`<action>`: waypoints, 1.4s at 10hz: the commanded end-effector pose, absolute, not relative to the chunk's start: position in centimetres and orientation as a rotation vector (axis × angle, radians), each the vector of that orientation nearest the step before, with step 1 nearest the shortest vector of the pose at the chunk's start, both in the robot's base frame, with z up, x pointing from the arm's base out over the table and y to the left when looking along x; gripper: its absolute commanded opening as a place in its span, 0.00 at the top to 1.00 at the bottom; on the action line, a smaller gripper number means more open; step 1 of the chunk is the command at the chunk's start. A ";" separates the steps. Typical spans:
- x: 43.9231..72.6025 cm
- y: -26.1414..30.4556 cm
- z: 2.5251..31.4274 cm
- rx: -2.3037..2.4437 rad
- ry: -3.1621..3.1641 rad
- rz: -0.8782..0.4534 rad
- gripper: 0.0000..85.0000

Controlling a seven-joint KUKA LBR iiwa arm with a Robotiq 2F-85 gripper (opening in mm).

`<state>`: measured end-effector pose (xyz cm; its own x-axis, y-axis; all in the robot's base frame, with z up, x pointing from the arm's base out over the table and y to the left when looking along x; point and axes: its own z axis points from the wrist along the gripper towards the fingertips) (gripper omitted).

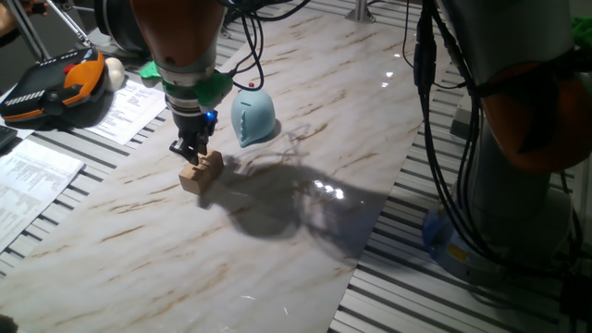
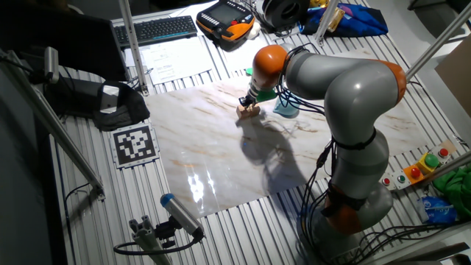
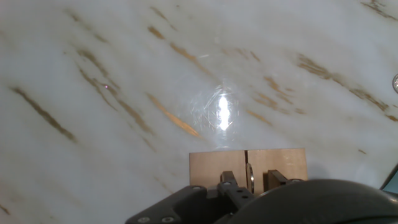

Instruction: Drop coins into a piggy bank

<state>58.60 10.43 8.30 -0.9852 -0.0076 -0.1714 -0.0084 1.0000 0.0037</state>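
Note:
A tan wooden block (image 1: 202,172) lies on the marble table, with a slot down its middle. In the hand view the block (image 3: 211,167) holds a thin coin (image 3: 250,169) standing on edge in the slot. My gripper (image 1: 192,151) points straight down onto the block. Its fingers (image 3: 227,182) stand either side of the coin with small gaps, so the gripper (image 3: 250,180) is narrowly open. The light blue piggy bank (image 1: 252,117) stands just right of and behind the block, and it also shows in the other fixed view (image 2: 287,110), partly behind the arm.
A round shiny edge (image 3: 395,83), possibly another coin, shows at the right border of the hand view. Papers (image 1: 125,109) and an orange pendant (image 1: 55,83) lie off the marble at the left. The arm's base (image 2: 353,199) stands at the table's side.

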 end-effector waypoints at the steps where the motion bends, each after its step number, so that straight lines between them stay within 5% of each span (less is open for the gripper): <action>1: 58.6 10.4 8.3 -0.014 2.969 0.006 0.60; 11: 58.6 10.5 8.2 -0.031 2.974 -0.009 0.60; 12: 58.7 10.4 8.2 -0.033 2.975 -0.007 0.80; 14: 58.7 10.4 8.3 -0.038 2.977 -0.007 0.80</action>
<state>58.69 10.42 8.29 -0.9861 -0.0260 -0.1639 -0.0252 0.9997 -0.0067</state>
